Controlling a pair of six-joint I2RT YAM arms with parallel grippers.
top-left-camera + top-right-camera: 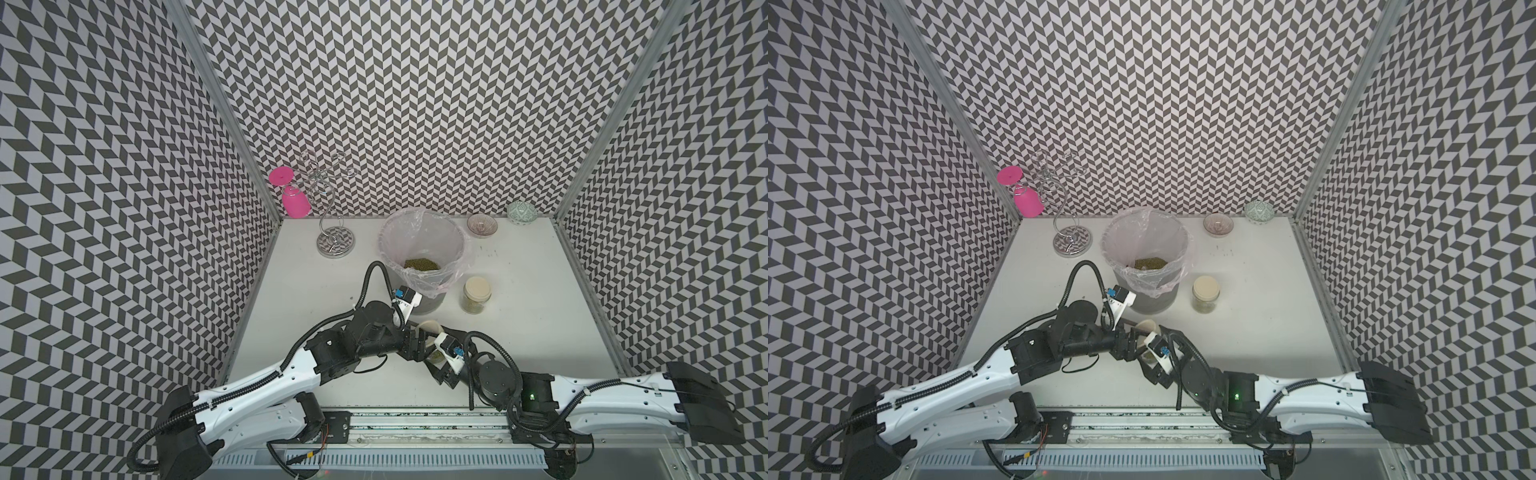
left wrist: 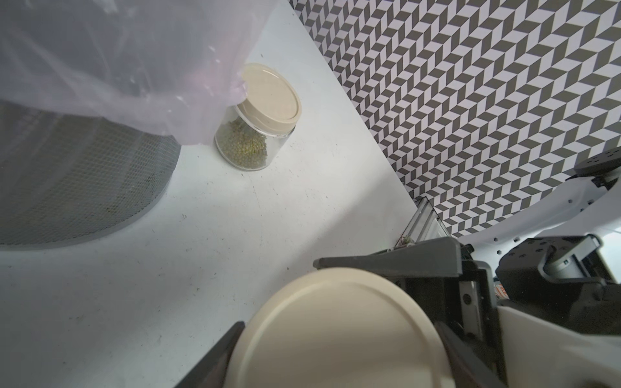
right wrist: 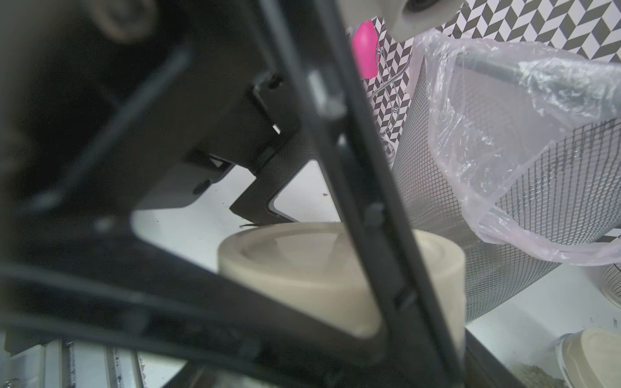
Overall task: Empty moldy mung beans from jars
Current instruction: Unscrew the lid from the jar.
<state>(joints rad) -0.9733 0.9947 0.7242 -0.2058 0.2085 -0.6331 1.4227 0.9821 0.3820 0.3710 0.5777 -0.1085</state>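
So | step: lid-off, front jar [image 1: 1148, 358] with beans [image 1: 435, 356] is clamped by right claw [image 1: 437, 360], lid [image 2: 336, 331] is pinched by left claw [image 1: 423, 333] | next: jar likely needs to be tipped over bin [image 1: 434, 301] | second jar [image 1: 477, 296] is seen capped beside bin

Robot lab test cell, chevron-patterned walls [image 1: 415, 104], aluminium corner posts [image 1: 223, 108], white tabletop [image 1: 540, 332]

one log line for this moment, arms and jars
left gripper: shut on lid | right gripper: shut on held jar with mung beans | second jar: lidded, upright beside mesh bin | mesh bin: beans at bottom
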